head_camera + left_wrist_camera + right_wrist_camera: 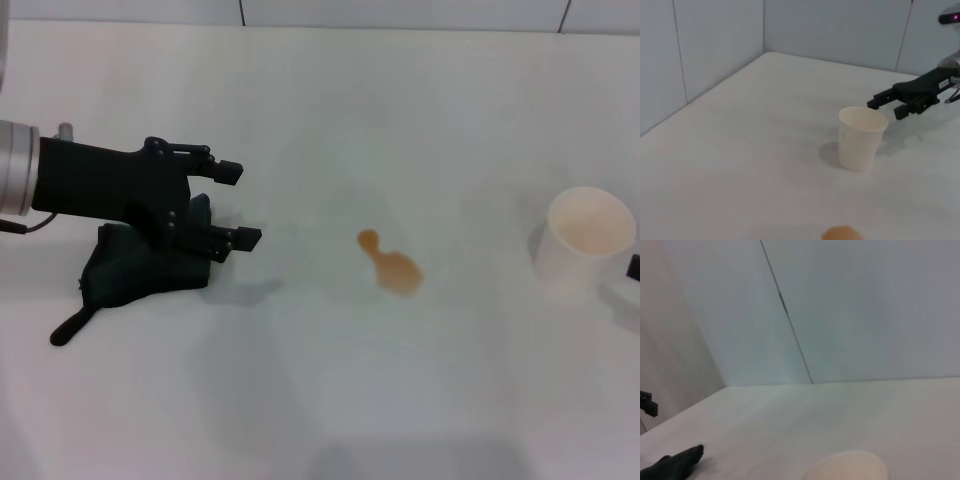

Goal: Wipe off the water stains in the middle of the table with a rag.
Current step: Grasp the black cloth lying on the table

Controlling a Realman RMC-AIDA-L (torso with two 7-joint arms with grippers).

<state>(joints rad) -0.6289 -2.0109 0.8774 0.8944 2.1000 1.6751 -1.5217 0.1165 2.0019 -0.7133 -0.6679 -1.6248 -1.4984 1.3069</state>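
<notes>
The water stains (391,265), a small orange-brown blot made of a round dot joined to a larger oval, lay unwiped near the middle of the wide, smooth white table (330,400), so the wiping itself looked not yet begun. The rag (135,270), a soft, crumpled, very dark green-black cloth with a thin tail-like strip trailing toward the near left, sat well to the left of the blot and well apart from it. The black left gripper (235,205) was over the rag with its two fingers spread wide and pointing right toward the stains; the fingertips held nothing, and whether the body of the gripper pressed on the cloth could not be told. What remained, by this judgement, was to take up the rag, carry it right and rub the blot away. To the far right stood a white paper cup (585,243), with the right gripper (887,106) just beside it, its fingers apart and empty.
</notes>
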